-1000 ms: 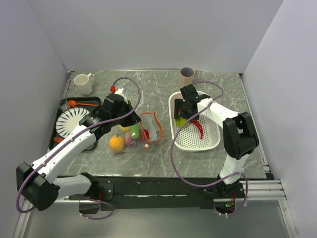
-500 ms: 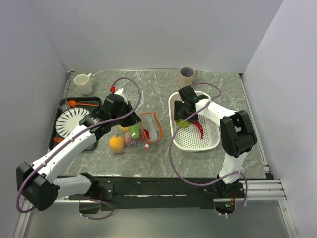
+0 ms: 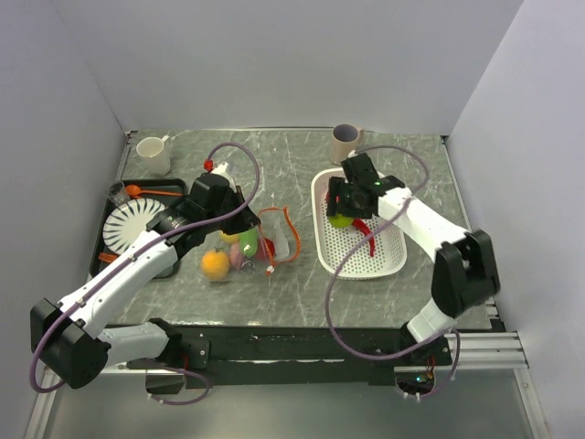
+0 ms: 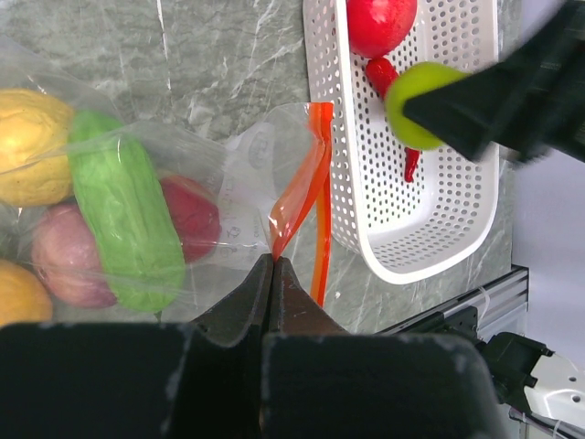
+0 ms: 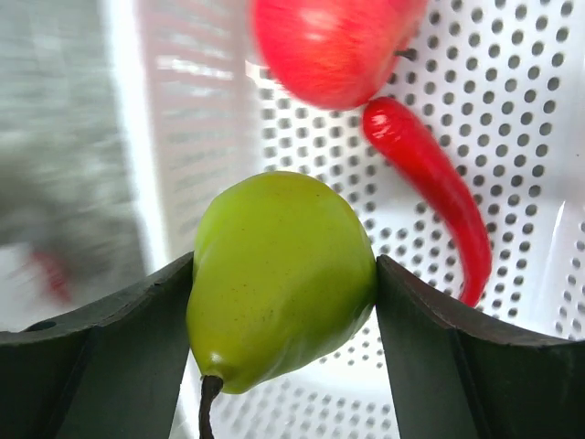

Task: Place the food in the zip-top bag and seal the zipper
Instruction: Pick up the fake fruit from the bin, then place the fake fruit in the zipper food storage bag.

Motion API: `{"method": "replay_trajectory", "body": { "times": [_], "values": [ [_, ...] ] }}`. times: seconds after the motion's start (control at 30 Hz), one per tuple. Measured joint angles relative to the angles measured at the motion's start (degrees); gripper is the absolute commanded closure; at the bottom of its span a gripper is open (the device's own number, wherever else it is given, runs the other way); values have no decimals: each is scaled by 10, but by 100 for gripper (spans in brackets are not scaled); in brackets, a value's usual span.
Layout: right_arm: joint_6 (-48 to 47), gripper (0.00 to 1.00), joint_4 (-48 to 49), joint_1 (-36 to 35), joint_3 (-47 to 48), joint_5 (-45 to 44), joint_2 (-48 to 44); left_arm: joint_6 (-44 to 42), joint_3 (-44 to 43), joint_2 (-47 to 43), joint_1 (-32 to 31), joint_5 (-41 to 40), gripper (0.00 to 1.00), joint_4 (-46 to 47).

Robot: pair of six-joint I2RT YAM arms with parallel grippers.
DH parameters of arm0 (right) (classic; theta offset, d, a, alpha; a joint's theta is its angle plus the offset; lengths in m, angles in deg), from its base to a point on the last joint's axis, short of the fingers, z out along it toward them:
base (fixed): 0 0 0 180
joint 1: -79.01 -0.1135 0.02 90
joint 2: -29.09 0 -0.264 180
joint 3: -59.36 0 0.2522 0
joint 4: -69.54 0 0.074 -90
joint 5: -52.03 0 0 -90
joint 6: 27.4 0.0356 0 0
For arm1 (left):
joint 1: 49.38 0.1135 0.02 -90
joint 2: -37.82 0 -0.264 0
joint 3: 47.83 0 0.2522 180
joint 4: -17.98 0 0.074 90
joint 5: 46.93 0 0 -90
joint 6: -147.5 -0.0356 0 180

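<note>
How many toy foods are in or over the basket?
3. A green toy pear is held by the right gripper over the white perforated plastic basket; a round red toy fruit and a red toy chili lie inside it. The arm may hide others.

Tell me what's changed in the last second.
The right gripper, shut on the green pear, rose over the white basket as its elbow swung out rightward. The left gripper stayed pinched on the zip-top bag edge; the food inside did not move.
</note>
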Motion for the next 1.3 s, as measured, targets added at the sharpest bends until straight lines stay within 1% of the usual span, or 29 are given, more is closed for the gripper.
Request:
{"method": "replay_trajectory", "body": {
  "times": [0.17,0.27,0.4,0.63,0.87,0.9,1.03,1.1,1.13,1.2,1.3],
  "values": [
    [16,55,5,-22,-6,39,-87,0,0,0,0,0,99,0],
    [28,54,16,-52,-10,72,-116,0,0,0,0,1,99,0],
    [44,53,36,-94,-22,116,-134,0,0,0,0,2,99,0],
    [59,50,55,-140,-23,159,-119,0,0,0,0,7,99,2],
    [59,45,56,-176,21,165,-32,0,0,0,0,10,99,4],
    [58,38,56,-180,30,163,-18,0,0,0,0,10,99,4],
    [58,22,50,-188,80,155,28,0,0,-3,0,10,99,4],
    [57,16,51,-189,95,147,37,0,0,-7,0,10,99,3],
    [55,5,50,-190,99,141,37,0,0,-10,0,9,99,2],
    [53,0,51,-190,101,129,33,0,0,-18,0,3,99,-1],
    [41,0,49,-190,101,111,18,0,0,-27,0,-6,99,-5]
  ]
}}
